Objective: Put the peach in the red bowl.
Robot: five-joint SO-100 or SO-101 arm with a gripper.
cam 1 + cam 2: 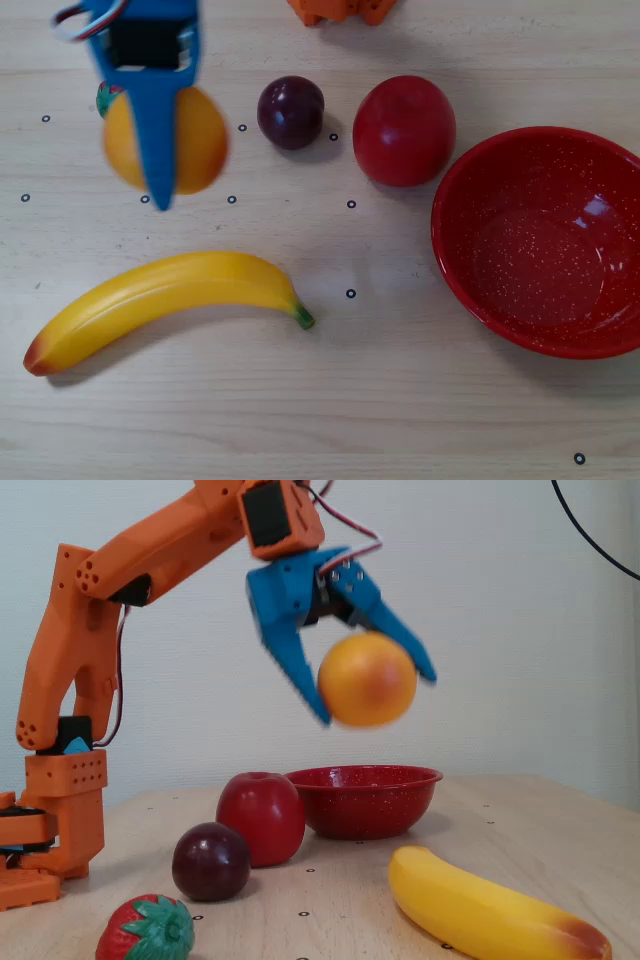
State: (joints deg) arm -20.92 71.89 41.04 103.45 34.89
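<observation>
Seven items, ordered by size against the red bowl (545, 240): tabletop (400, 400), pale wood, carrying all resting pieces; red bowl at the right of the overhead view, upright; banana (160, 305), well left of the bowl; apple (404, 130), just beside the bowl's upper-left rim; peach (367, 679), pinched between the blue fingers of the hand (375, 695), raised clear of the tabletop, well left of the bowl overhead; plum (291, 111), left of the apple; strawberry (146, 929), farthest left.
</observation>
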